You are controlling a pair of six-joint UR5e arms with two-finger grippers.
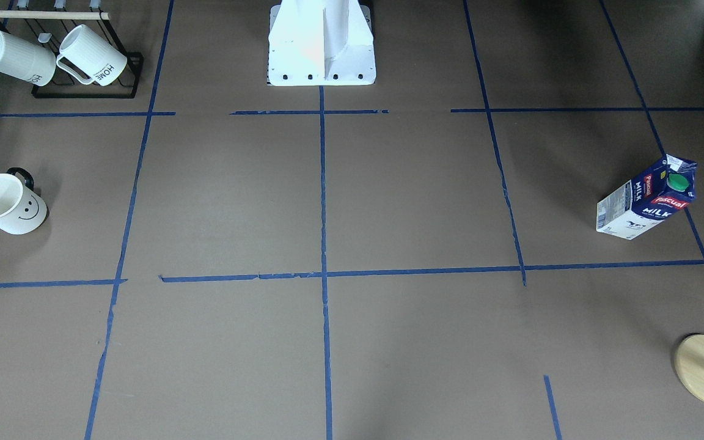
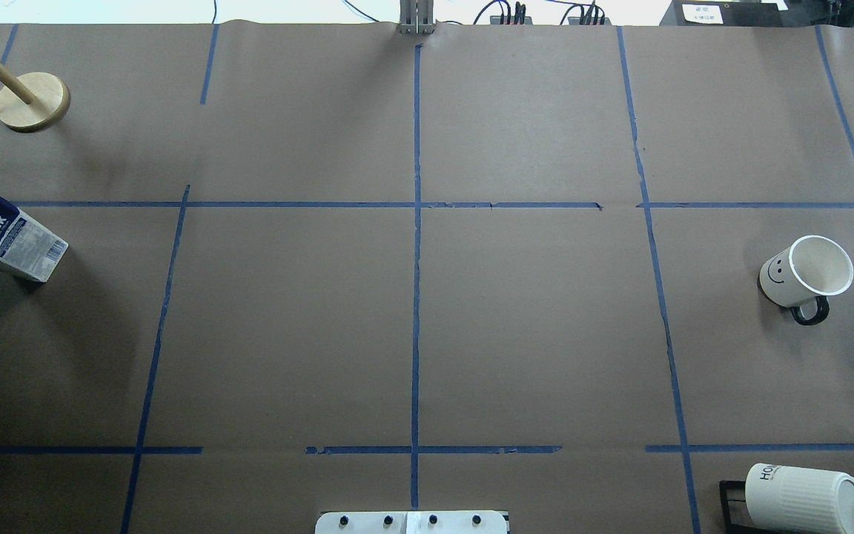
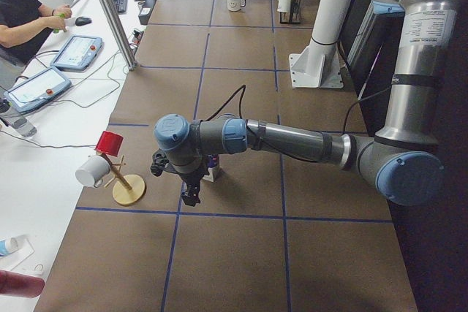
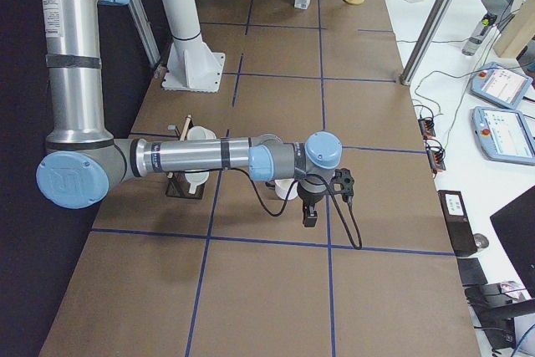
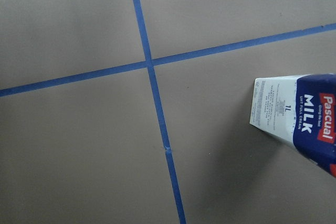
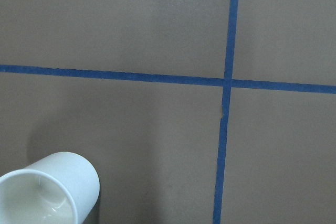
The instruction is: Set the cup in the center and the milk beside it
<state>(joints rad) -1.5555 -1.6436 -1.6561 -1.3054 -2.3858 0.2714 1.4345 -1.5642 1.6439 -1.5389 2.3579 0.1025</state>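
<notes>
Jaws: I cannot tell; left gripper (image 3: 190, 198) hovers by the milk (image 1: 645, 198), right gripper (image 4: 309, 220) by the cup (image 1: 7, 205), staged for pickup.

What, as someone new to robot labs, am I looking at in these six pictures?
A robot with two arms works at a table marked with blue tape. Two pictures look down on the table, one from behind the robot, one from across it. Two are from the table's ends: one shows the left arm and left gripper, the other the right arm and right gripper. Two come from cameras on the wrists. On the table are a smiley cup, a milk carton, a rack with HOME mugs and a wooden stand. Nothing is held; cup and carton stand free.
</notes>
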